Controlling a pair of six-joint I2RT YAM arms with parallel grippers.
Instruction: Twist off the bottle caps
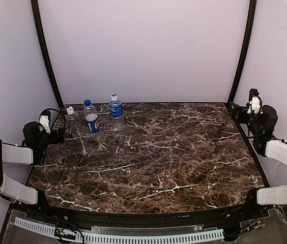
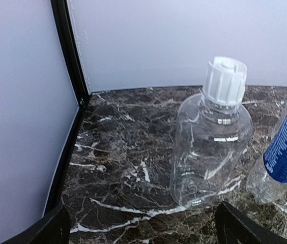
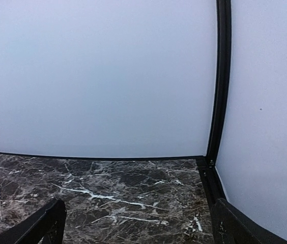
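Overhead view: three small clear bottles stand upright in a loose row at the far left of the marble table (image 1: 174,152). From left to right they are the unlabelled bottle (image 1: 71,115) with its white cap (image 1: 70,109), the Pepsi bottle (image 1: 92,121) with its dark blue cap (image 1: 87,102), and the water bottle (image 1: 116,108) with its pale cap (image 1: 114,96). Each cap sits on its bottle's neck. The bottles are near one another but apart.

Left wrist view: the left gripper (image 2: 146,230) has its jaws spread wide and grasps nothing. The unlabelled bottle stands just ahead of the fingers (image 2: 57,226), clear of both, with the ribbed white cap on top. Part of the Pepsi bottle shows at the right edge.

Right wrist view: the right gripper (image 3: 136,223) is likewise released, jaws wide and empty. It faces the far right corner, where a black frame post (image 3: 221,76) meets the white walls (image 3: 97,76), well apart from the bottles
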